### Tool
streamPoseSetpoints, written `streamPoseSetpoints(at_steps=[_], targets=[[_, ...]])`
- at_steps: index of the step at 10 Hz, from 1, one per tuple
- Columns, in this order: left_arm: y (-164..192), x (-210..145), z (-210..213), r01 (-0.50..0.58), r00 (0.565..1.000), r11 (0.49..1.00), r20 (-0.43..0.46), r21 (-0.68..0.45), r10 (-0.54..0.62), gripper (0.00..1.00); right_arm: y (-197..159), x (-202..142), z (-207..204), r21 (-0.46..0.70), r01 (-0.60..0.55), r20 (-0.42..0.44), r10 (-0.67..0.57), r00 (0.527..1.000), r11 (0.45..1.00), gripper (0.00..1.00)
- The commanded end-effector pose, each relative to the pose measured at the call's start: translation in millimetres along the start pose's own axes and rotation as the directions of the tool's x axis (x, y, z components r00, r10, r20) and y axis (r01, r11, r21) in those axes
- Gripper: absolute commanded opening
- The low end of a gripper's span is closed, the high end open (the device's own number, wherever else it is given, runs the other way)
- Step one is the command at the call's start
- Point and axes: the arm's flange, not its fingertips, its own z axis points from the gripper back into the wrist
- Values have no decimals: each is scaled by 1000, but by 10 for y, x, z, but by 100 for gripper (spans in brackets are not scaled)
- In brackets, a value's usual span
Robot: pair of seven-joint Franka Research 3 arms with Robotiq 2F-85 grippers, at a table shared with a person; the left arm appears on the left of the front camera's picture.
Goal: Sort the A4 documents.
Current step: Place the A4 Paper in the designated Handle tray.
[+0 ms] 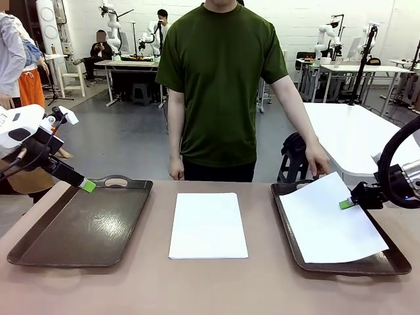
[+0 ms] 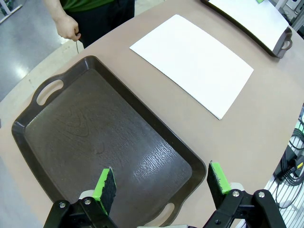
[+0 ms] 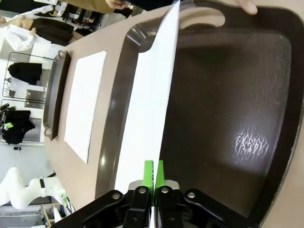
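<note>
Tan table (image 1: pixel 131 289) — A4 paper (image 1: pixel 209 225) between two trays (image 1: pixel 82 226); grey lab floor (image 1: pixel 125 144) behind.

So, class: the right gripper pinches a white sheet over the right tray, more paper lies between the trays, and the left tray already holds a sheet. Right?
No. The left tray holds no sheet; the left wrist view shows its dark floor bare. The right gripper does pinch a sheet over the right tray, with more paper between the trays.
</note>
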Motion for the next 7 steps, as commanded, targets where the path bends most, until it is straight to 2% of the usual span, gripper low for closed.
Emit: streamPoseSetpoints(at_steps=[1, 4, 5, 6, 7], targets=[[30, -26, -13, 12, 1000, 1000, 16, -5, -12, 100, 22, 57, -14, -4, 15, -31, -15, 999, 1000, 1], [30, -26, -13, 12, 1000, 1000, 16, -5, -12, 100, 48, 57, -14, -40, 26, -1, -26, 1000, 999, 1], [30, -26, -13, 12, 1000, 1000, 16, -5, -12, 100, 67, 40, -10, -52, 27, 6, -27, 1000, 998, 21], [30, -26, -13, 12, 1000, 1000, 16, -5, -12, 100, 116, 22, 5, -72, 11, 14, -10, 1000, 997, 21], [30, -26, -13, 12, 1000, 1000, 16, -5, -12, 100, 162, 13, 24, -105, 1, 23, 2, 1000, 994, 40]])
